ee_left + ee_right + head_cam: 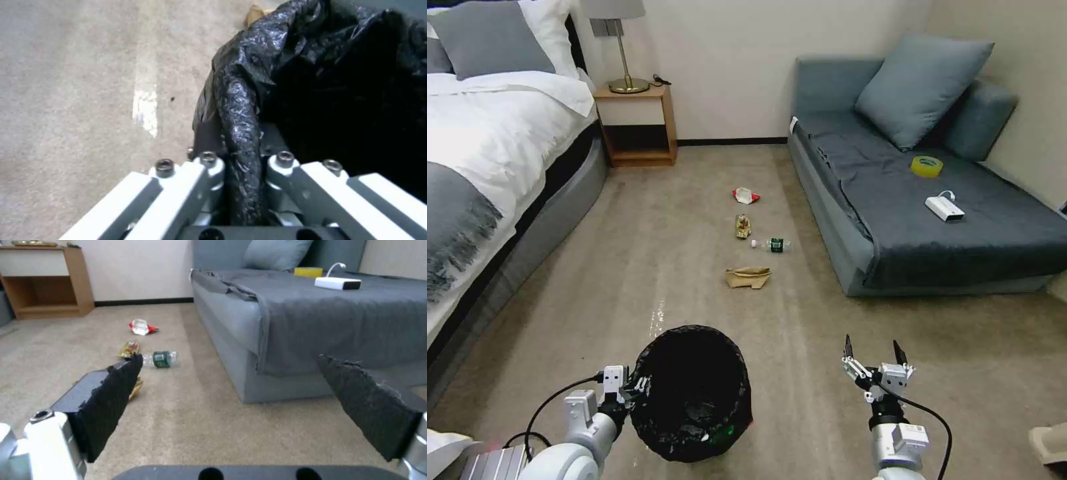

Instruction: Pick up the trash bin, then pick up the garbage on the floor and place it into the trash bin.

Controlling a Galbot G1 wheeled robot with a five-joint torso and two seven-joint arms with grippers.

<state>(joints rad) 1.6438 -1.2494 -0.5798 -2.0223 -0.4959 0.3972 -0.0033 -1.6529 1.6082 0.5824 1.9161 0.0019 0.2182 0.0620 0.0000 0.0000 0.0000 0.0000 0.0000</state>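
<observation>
Head view: left gripper point(635, 385) clamps the trash bin point(692, 393) rim; right gripper point(875, 359) gapes empty beside it; beyond the bin, all four litter pieces remain, nearest the brown paper bag point(748, 277).

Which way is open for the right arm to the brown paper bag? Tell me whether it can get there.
Probably yes: the right gripper is open and empty, and bare carpet lies between it and the crumpled brown paper bag. Reach is uncertain.

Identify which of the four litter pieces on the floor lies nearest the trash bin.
The brown paper bag; it lies closest to the trash bin, ahead of the bottle and both wrappers.
</observation>
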